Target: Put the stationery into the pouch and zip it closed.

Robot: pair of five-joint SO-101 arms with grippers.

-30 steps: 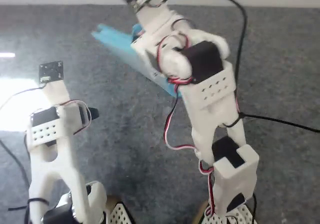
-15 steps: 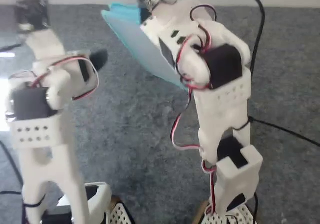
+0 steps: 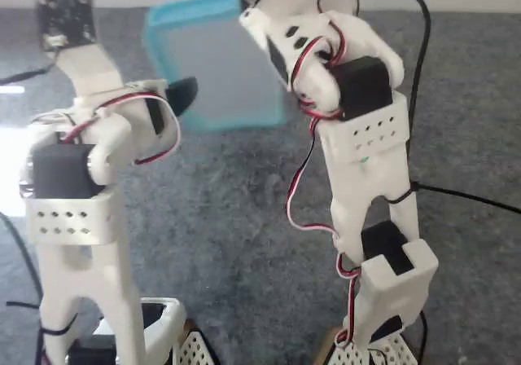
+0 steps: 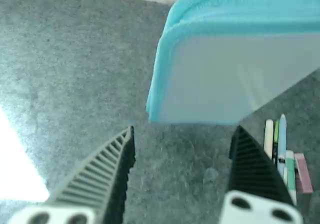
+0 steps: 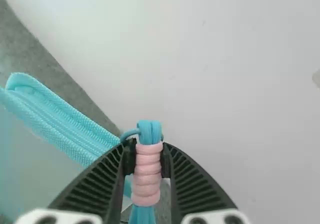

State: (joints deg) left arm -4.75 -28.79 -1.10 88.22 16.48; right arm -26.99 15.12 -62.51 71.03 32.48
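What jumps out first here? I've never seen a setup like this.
A turquoise pouch hangs in the air by its pink-beaded zipper pull, pinched by the fingers of the right gripper. The left gripper is open, facing the pouch, and a few pens lie on the grey table beyond.

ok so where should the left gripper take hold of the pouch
Probably the pouch by the blue edge of its lower corner, nearest the open left gripper, straight on, jaws across the thin edge. It hangs flat from the right gripper, shut on its zipper pull, so its faces offer no pinch.
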